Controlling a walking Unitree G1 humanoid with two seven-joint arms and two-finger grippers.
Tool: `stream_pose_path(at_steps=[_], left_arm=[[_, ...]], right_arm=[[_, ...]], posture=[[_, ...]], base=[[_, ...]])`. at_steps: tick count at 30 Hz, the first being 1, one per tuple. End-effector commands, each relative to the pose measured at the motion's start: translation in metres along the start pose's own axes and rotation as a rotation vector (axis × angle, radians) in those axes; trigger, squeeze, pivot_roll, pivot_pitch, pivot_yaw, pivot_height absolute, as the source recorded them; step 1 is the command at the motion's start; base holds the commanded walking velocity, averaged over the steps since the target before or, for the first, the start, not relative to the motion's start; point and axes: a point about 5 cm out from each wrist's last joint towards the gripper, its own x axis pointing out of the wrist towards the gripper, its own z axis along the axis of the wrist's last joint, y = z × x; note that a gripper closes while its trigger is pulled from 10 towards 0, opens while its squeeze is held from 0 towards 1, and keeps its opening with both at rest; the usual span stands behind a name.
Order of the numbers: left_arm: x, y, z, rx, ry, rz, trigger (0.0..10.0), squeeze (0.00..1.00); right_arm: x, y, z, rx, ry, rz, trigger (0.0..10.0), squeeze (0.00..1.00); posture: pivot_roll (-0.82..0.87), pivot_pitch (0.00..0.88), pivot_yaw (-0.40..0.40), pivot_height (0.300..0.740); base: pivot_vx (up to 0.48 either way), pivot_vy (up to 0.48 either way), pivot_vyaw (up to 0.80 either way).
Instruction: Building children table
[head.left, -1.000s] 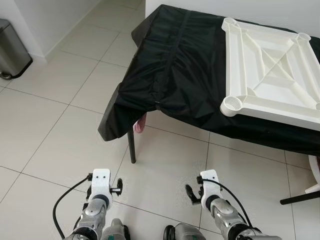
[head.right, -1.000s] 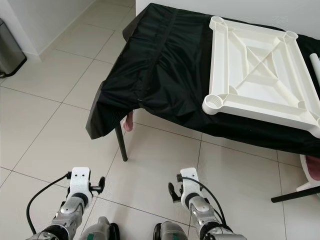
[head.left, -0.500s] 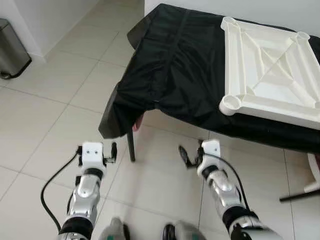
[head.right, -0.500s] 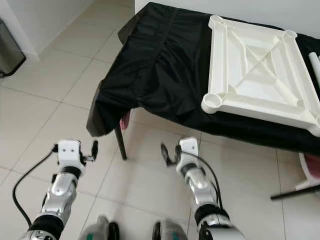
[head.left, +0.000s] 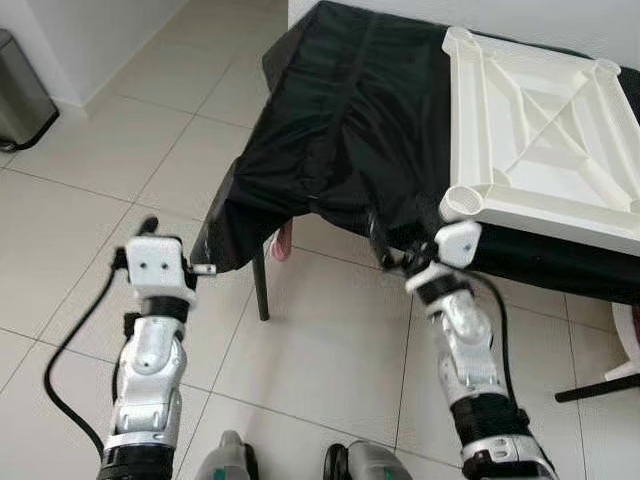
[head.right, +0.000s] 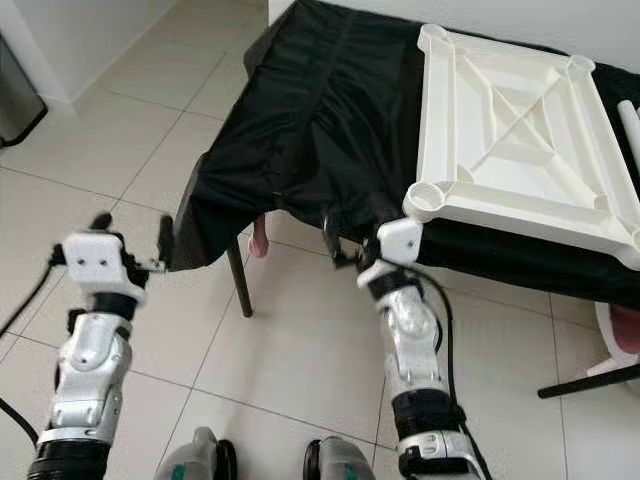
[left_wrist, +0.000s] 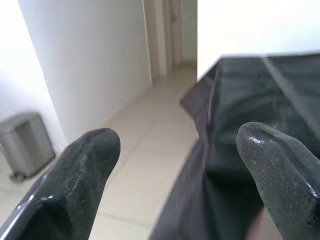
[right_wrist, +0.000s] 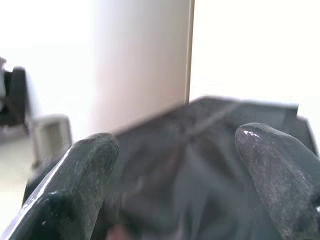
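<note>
My left gripper (left_wrist: 175, 165) released, right gripper (right_wrist: 177, 170) released, white tabletop (head.right: 520, 140) upside down on black cloth (head.right: 320, 130), right eye alone catching white leg (head.right: 629, 125) beside it

pale tiled floor (head.left: 90, 200), white walls (left_wrist: 90, 65)

tabletop (head.left: 545, 140) on cloth (head.left: 350, 130), bin (head.left: 22, 95) far left

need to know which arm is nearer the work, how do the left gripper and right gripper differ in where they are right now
The right gripper is raised to the front edge of the black cloth, just beside the near corner socket of the upside-down white plastic table top. The left gripper sits further out over the pale tiled floor, by the cloth's hanging corner and far from the table top. Both have their black fingers open and hold nothing.
</note>
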Motion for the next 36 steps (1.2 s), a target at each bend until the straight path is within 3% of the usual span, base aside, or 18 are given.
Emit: stream_pose_path(at_steps=[1, 3, 9, 13, 23, 29, 30, 36], left_arm=[[-0.001, 0.003, 0.002, 0.003, 0.007, 0.032, 10.0, 0.00], [0.003, 0.007, 0.015, -0.006, -0.019, 0.035, 10.0, 0.00], [0.011, 0.010, 0.022, -0.008, -0.010, 0.036, 10.0, 0.00], [0.023, 0.011, 0.017, -0.055, 0.029, 0.037, 10.0, 0.00], [0.039, 0.005, -0.002, -0.026, 0.152, 0.008, 10.0, 0.00], [0.044, 0.002, -0.003, -0.030, 0.163, 0.001, 10.0, 0.00], [0.052, -0.001, -0.004, -0.029, 0.170, -0.009, 10.0, 0.00], [0.059, 0.002, -0.003, -0.027, 0.173, 0.005, 10.0, 0.00]], right_arm=[[-0.002, -0.003, 0.000, 0.009, 0.011, -0.019, 10.0, 0.00], [0.003, -0.006, 0.008, 0.006, -0.005, -0.027, 10.0, 0.00], [0.010, -0.011, 0.011, 0.008, 0.005, -0.062, 10.0, 0.00], [0.019, -0.016, 0.009, 0.001, 0.033, -0.097, 10.0, 0.00], [0.014, -0.015, 0.003, 0.002, 0.087, -0.122, 10.0, 0.00], [0.011, -0.014, -0.002, -0.018, 0.117, -0.121, 10.0, 0.00], [0.010, -0.014, -0.009, -0.034, 0.139, -0.121, 10.0, 0.00], [0.013, -0.013, -0.013, -0.021, 0.150, -0.130, 10.0, 0.00]], posture=[[0.09, 0.136, -0.059, 0.740], [0.09, 0.128, -0.061, 0.740], [0.09, 0.087, -0.059, 0.740], [0.06, 0.058, -0.039, 0.740], [0.00, 0.024, 0.006, 0.740], [-0.01, 0.010, 0.015, 0.740], [0.02, 0.004, 0.003, 0.740], [0.03, 0.004, 0.007, 0.740]], base=[[0.000, 0.000, 0.00], [0.000, 0.000, 0.00], [0.000, 0.000, 0.00], [0.000, 0.000, 0.00], [0.000, 0.000, 0.00], [0.000, 0.000, 0.00], [0.000, 0.000, 0.00], [0.000, 0.000, 0.00]])
